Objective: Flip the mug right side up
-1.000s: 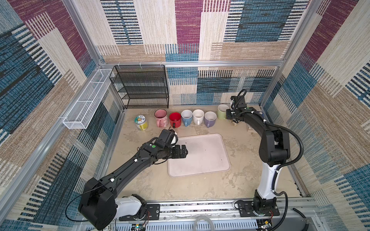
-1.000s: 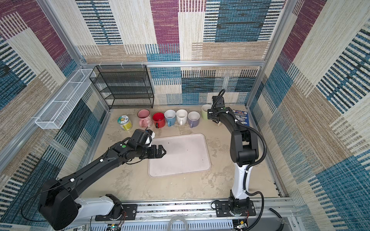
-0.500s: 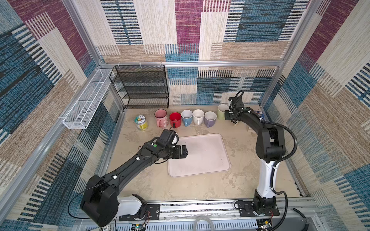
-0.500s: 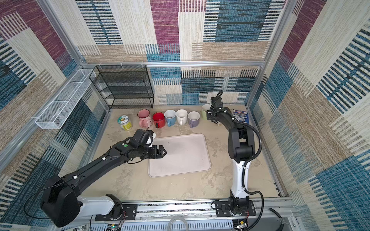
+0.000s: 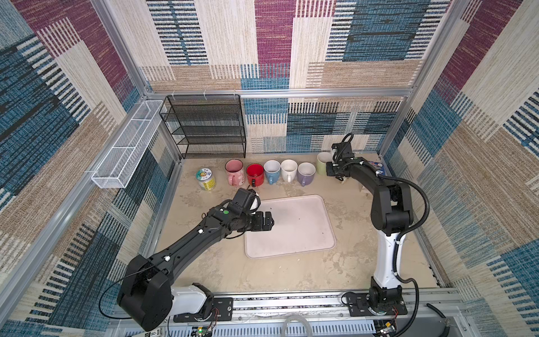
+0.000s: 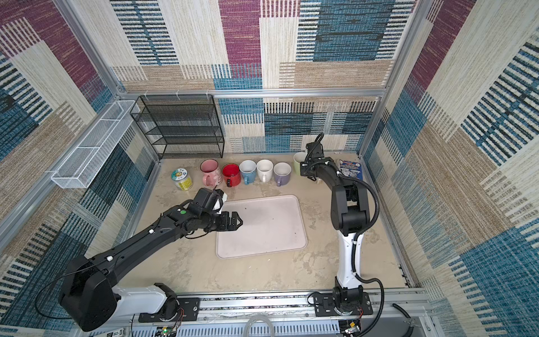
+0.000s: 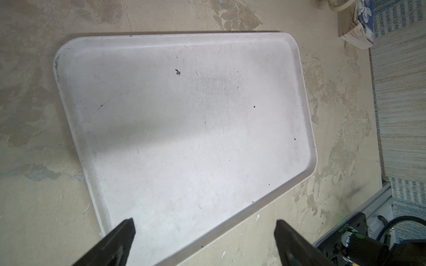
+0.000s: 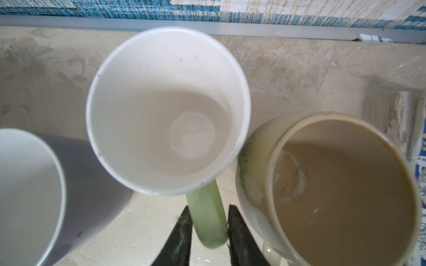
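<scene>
Table (image 5: 291, 274): mottled beige, matt and patchy, flat; it carries everything here
Tray (image 5: 294, 230): pale pink rectangle with rounded corners and a low rim; scuffed and speckled; nothing lies on it
Left gripper (image 7: 205, 225): hangs over the tray's edge, well apart from the mugs; its fingers (image 7: 115, 244) are spread wide and hold nothing
Green mug (image 5: 322, 163): at the right end of the row by the back wall, between the lilac mug (image 8: 87, 184) and the cream mug (image 8: 341, 184), just beside both; its mouth faces up toward the right wrist camera; pale green outside, plain white inside, a tall round wall; whether its base rests on the table cannot be told
How it will handle: glazed ceramic by the look, so hard, stiff, slick and likely to chip on a knock; probably weighty enough to swing about a grip taken to one side; the neighbours stand close, so any tilt risks a clink
Where to hold: the handle (image 8: 208, 230), a smooth green loop with flat sides, gives two parallel faces; the rim is the alternative but is crowded on both sides
Right gripper (image 8: 209, 208): its dark fingers (image 8: 239, 237) stand one on each side of the handle and appear to pinch it
Progress: the mug looks right side up already; what seems left is a steady release
</scene>
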`<state>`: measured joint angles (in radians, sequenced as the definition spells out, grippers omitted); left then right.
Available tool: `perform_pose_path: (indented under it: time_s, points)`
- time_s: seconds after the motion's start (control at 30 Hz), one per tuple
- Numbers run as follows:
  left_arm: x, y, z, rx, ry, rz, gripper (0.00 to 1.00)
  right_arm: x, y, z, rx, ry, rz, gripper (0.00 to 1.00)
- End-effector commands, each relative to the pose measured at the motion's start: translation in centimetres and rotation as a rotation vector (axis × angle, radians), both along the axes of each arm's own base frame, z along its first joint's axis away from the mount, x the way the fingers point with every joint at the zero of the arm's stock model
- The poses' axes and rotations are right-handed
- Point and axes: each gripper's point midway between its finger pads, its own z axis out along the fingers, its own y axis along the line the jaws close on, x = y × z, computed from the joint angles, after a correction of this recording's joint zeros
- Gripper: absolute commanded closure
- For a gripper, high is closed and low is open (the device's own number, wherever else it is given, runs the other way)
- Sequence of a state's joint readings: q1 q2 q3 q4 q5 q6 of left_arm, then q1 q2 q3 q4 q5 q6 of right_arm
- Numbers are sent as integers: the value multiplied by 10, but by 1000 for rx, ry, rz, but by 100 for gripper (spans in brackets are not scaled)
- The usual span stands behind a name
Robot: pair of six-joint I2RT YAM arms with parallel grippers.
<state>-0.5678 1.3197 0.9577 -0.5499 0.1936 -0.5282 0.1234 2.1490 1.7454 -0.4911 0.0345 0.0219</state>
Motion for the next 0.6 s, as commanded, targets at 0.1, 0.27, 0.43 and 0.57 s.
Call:
perform_pose_path:
  time_s: [0.1,0.27,0.43,0.57]
  points:
    - [0,0,2,0,-9,-10,0,5,5,4,32,-21,-7,78]
    - [0,0,2,-1,-9,-10,0,4,4,4,34,-18,-24,84]
    - [0,-1,3,-6,-12,-12,0,0,8,11,29,-27,-16,85]
    - [0,-2,3,-11,-10,-14,0,-4,13,17,29,-34,-5,84]
